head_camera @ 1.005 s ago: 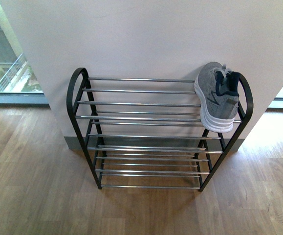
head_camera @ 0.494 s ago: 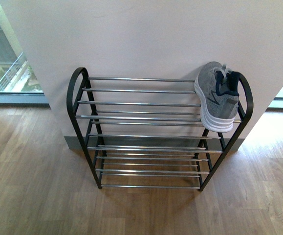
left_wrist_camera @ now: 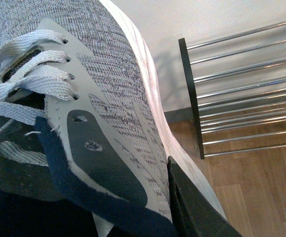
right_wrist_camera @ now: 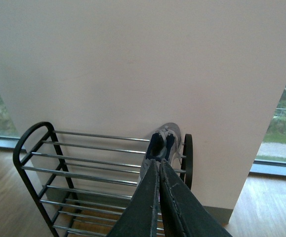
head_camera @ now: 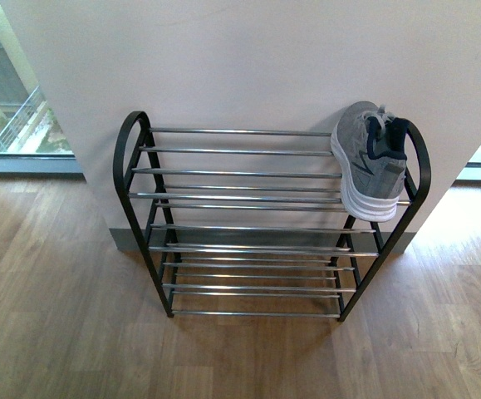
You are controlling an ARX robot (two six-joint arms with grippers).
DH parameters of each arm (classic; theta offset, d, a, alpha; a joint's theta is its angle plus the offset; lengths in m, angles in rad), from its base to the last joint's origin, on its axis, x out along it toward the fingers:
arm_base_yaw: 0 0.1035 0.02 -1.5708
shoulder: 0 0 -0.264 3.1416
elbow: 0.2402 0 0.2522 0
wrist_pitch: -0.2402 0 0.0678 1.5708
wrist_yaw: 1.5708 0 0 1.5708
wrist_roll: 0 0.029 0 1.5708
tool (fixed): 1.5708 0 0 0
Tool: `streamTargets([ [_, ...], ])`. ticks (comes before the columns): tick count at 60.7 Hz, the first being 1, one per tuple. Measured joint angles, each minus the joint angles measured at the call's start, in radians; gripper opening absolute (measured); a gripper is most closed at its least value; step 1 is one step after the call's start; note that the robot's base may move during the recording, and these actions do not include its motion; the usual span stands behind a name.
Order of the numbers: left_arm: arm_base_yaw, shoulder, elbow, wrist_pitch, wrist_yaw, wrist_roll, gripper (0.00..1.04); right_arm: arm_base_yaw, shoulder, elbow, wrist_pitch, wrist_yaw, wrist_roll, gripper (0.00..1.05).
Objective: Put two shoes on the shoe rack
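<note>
One grey knit sneaker (head_camera: 370,160) with a white sole lies on the top tier of the shoe rack (head_camera: 240,199), at its right end against the arched side frame. The right wrist view shows that same sneaker (right_wrist_camera: 163,144) beyond my right gripper (right_wrist_camera: 158,161), which is shut with nothing between its fingers. My left gripper is shut on a second grey knit sneaker (left_wrist_camera: 108,89); this shoe fills most of the left wrist view, and one black finger (left_wrist_camera: 192,207) presses against its side. The shoe rack (left_wrist_camera: 241,94) stands off to one side. Neither arm appears in the front view.
The rack stands against a white wall (head_camera: 248,58) on a wooden floor (head_camera: 57,316). Windows (head_camera: 7,91) flank the wall on both sides. The rack's other tiers (head_camera: 248,266) hold nothing.
The front view has shifted slightly, so the rack and the sneaker on it sit a little higher in the picture. Nothing else has visibly moved.
</note>
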Motion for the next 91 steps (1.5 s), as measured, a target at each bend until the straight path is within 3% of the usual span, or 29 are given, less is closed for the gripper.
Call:
streamTargets([
  [7,0.0,0.0,0.0,0.0,0.0,0.0,0.02,0.0,-0.036,0.0,-0.037,0.0,0.0,0.02],
  [13,0.0,0.0,0.0,0.0,0.0,0.0,0.02,0.0,-0.151,0.0,-0.18,0.0,0.0,0.02],
  [43,0.0,0.0,0.0,0.0,0.001,0.0,0.02,0.0,-0.188,0.0,-0.193,0.0,0.0,0.02],
  [57,0.005,0.114,0.04,0.017,0.016,-0.134,0.02,0.0,-0.189,0.0,-0.193,0.0,-0.001,0.36],
  [72,0.014,0.517,0.247,0.196,0.208,-0.115,0.02,0.0,-0.189,0.0,-0.193,0.0,-0.001,0.75],
  [79,-0.003,0.747,0.408,0.226,0.341,-0.079,0.02,0.0,-0.189,0.0,-0.193,0.0,-0.001,0.94],
  [91,-0.058,1.087,0.677,0.172,0.449,-0.019,0.02,0.0,-0.189,0.0,-0.193,0.0,-0.001,0.95],
])
